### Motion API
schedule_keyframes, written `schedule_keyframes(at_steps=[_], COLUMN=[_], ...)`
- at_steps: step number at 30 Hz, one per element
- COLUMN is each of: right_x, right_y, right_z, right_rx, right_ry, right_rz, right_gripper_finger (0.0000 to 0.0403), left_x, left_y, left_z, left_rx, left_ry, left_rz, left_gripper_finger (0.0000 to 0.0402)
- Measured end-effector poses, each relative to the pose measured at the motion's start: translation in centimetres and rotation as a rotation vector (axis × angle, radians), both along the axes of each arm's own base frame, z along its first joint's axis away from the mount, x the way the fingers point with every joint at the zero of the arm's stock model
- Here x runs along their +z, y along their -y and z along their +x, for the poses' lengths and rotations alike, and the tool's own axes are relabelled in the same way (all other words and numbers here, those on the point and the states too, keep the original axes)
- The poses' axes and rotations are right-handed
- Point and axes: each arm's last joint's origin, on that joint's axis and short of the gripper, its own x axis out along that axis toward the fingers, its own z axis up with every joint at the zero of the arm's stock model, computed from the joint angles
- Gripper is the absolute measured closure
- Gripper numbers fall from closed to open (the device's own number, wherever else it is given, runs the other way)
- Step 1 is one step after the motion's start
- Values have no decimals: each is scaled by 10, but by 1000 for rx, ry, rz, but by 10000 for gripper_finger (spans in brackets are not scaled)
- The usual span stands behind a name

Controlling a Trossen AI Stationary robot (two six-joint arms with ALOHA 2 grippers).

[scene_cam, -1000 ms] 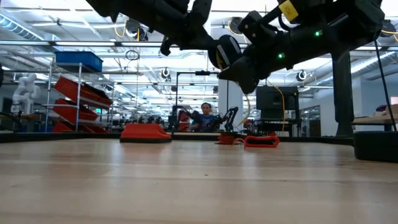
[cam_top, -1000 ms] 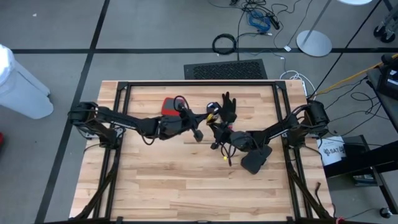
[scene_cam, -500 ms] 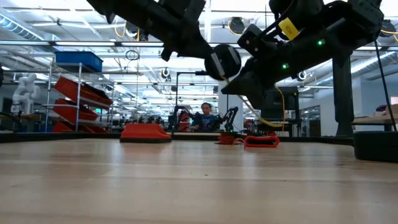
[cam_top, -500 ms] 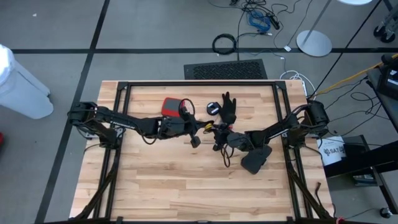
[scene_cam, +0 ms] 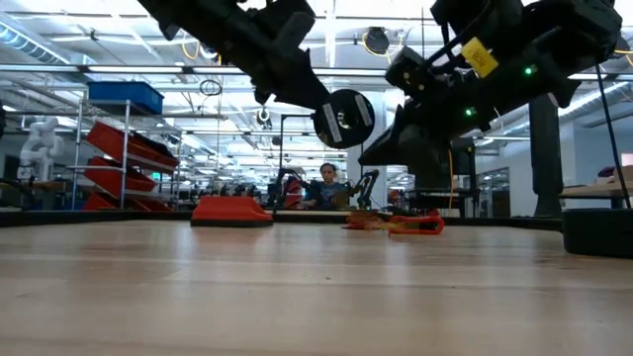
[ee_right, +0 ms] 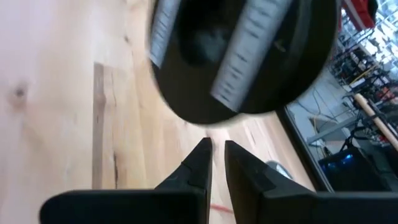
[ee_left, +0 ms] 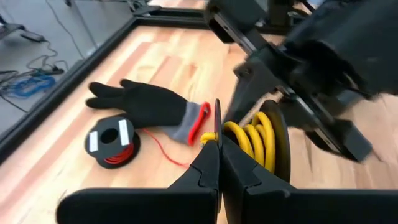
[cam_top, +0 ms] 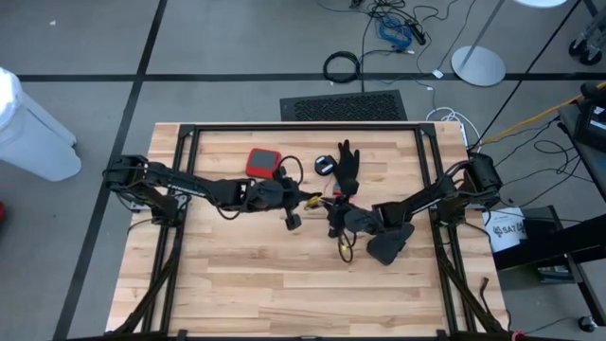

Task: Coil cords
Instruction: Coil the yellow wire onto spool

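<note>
1. Pale wooden tabletop inside a black frame carries two dark arms meeting near its middle.
2. Left gripper, fingers pressed together, pinches the thin rim of the yellow cord's reel at their tips.
3. Just beyond those tips, the cord's windings fill the round black reel, held up against the right gripper, whose fingers stand narrowly parted.
4. Farther past the fingers lie a black glove with red cuff and a red-orange cord on its small black reel.

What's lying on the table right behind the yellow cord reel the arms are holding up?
Behind the yellow cord reel, a black glove lies flat beside the red cord reel, whose red cord trails toward the glove's cuff. The right arm hides the table on the reel's other side.
</note>
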Motion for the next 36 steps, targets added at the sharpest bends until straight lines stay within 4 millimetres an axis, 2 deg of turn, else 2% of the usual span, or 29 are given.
schedule_keyframes(at_steps=[8, 17, 21, 25, 29, 36], right_x=[-4, -8, -12, -29, -45, -54], right_y=[0, 0, -2, -2, -3, -5], right_z=[-2, 3, 3, -1, 1, 14], right_rx=[14, 259, 304, 316, 342, 434], right_ry=[-28, -5, 44, 77, 170, 458], right_rz=[54, 461, 533, 581, 621, 622], right_gripper_finger=[371, 371, 371, 371, 360, 316], left_x=[-4, -4, -4, -4, -2, 6], left_y=[0, 0, 0, 0, 0, 0], left_z=[-2, -2, -2, -2, -1, 3], left_rx=[-22, -22, -22, -22, -30, -39], left_ry=[-55, -56, -52, -47, -29, 56], left_rz=[18, 19, 19, 19, 33, 51], left_gripper_finger=[401, 401, 401, 401, 401, 401])
